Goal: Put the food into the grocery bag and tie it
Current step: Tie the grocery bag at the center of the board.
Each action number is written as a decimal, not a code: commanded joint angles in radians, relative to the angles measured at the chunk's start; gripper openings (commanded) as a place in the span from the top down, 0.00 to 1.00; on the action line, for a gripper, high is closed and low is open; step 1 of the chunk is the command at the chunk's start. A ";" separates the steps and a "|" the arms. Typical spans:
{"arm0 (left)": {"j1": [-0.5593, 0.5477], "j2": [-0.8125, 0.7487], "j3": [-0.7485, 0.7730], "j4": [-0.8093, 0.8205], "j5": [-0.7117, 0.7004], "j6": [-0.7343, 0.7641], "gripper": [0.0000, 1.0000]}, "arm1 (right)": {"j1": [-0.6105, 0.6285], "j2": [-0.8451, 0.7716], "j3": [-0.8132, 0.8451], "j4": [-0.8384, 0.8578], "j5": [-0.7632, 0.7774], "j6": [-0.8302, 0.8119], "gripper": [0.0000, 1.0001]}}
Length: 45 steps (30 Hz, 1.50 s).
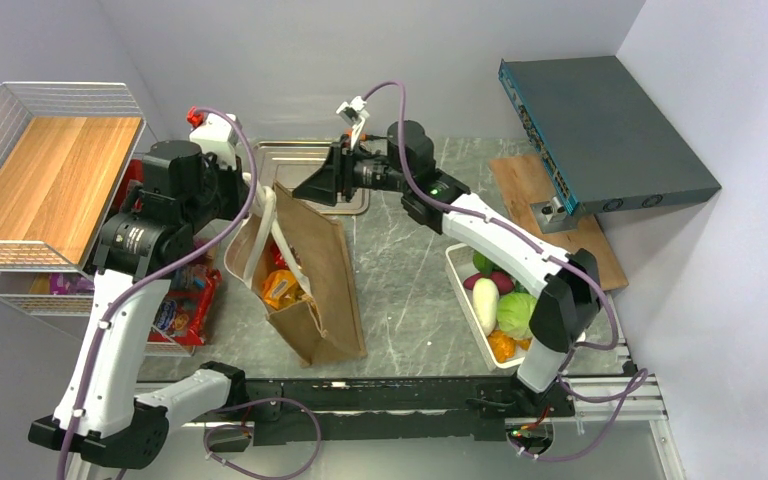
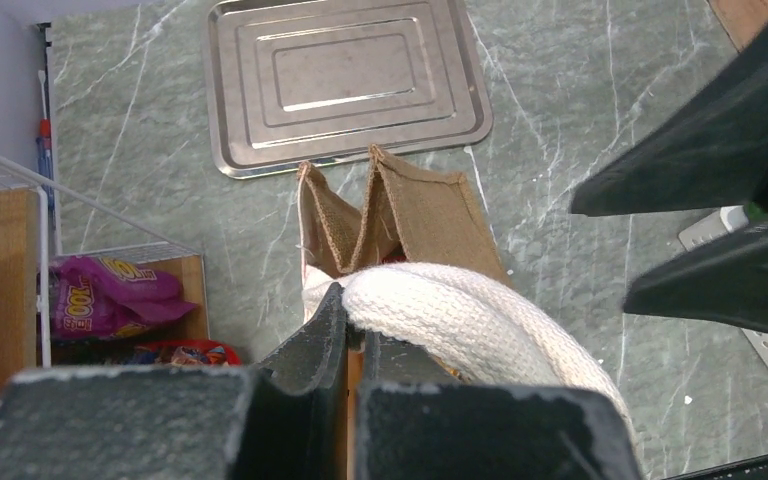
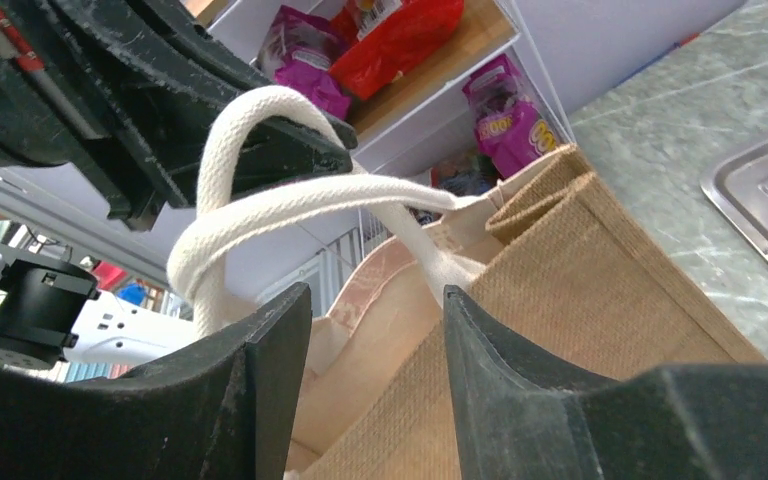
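Grey table point(image 1: 410, 290): left jaws clamp grocery bag point(image 1: 325, 270) handle point(image 2: 450, 310); right jaws parted, nothing between.

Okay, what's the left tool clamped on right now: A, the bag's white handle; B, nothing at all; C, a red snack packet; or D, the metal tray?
A: the left wrist view shows the left tool shut on the thick white handle, which loops up from the bag.
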<state>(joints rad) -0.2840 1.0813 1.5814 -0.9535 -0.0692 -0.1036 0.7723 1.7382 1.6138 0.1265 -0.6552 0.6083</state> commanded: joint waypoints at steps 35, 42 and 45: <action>0.001 -0.022 0.028 0.093 0.046 -0.043 1.00 | 0.130 0.181 -0.023 0.833 -0.410 0.477 0.48; 0.000 -0.028 0.031 0.081 0.050 -0.044 1.00 | 0.130 0.164 -0.066 0.860 -0.341 0.450 0.46; 0.000 -0.030 0.025 0.082 0.052 -0.051 1.00 | 0.142 0.146 -0.100 0.907 -0.276 0.431 0.45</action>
<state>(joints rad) -0.2852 1.0649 1.5608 -0.9295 -0.0193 -0.1295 0.8921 1.9614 1.5322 0.8951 -1.0233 1.0809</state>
